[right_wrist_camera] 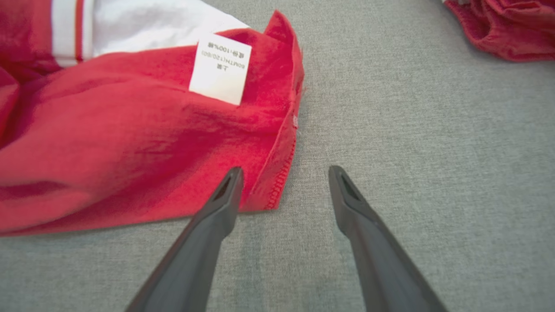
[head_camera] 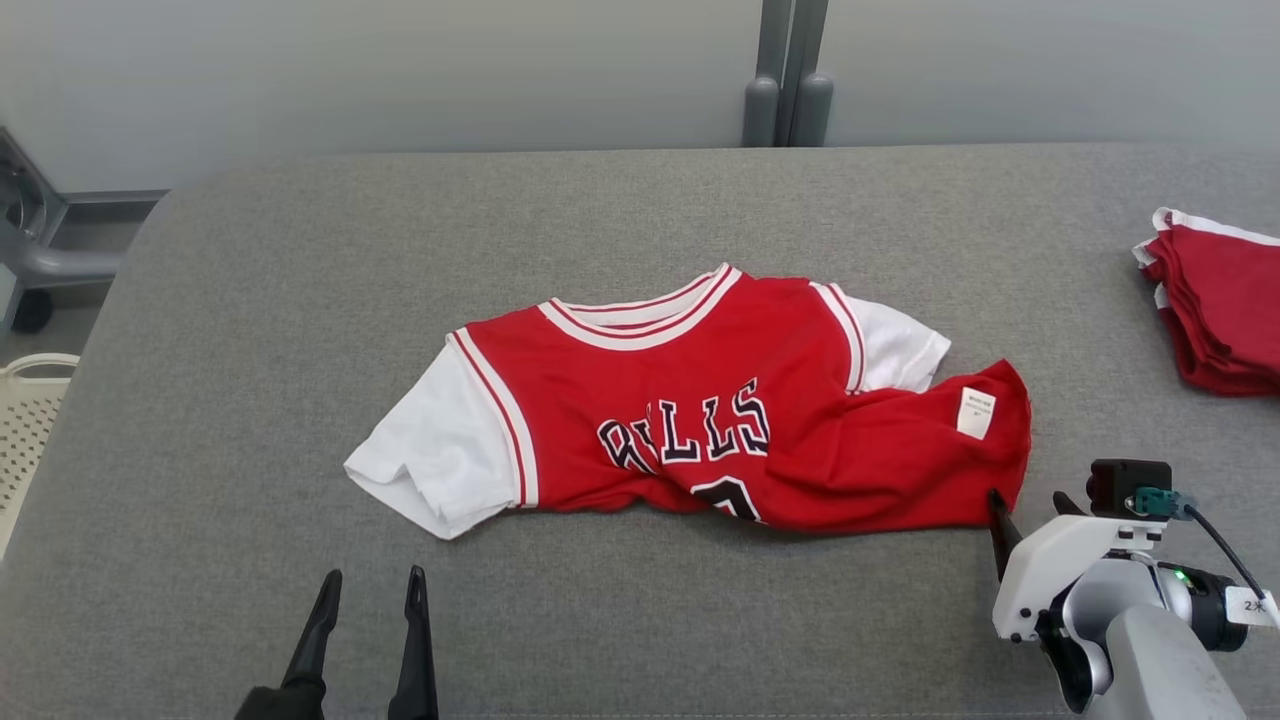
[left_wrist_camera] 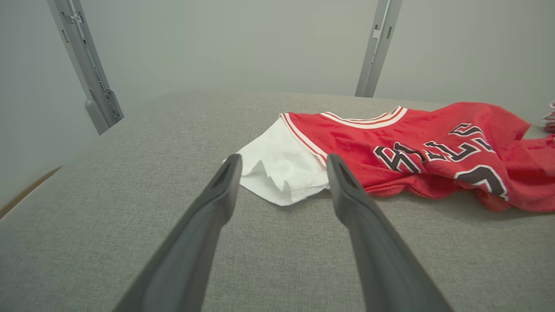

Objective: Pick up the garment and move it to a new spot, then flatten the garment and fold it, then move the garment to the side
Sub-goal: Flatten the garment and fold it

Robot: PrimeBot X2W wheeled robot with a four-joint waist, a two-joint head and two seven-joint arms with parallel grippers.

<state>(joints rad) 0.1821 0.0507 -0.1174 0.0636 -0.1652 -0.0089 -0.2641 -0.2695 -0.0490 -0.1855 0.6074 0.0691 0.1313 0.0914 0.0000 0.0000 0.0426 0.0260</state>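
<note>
Red basketball jersey with white sleeves and dark chest lettering (head_camera: 700, 400), lying rumpled near the centre of the grey fabric-covered table (head_camera: 250, 300), collar toward 12 o'clock. Its lower part is twisted out to the right, so the white care label (head_camera: 975, 412) faces up at 4 o'clock; flattening is judged not yet done. Right gripper (right_wrist_camera: 285, 173), jaws spread and empty, sits at that 4 o'clock corner with one finger at the stitched hem, probably lined up to pinch it. Left gripper (head_camera: 372, 578), likewise spread and empty, hovers at 7 o'clock, short of the white sleeve (left_wrist_camera: 277, 173). Pile of folded red garments (head_camera: 1220, 310) at 3 o'clock, well apart.
</note>
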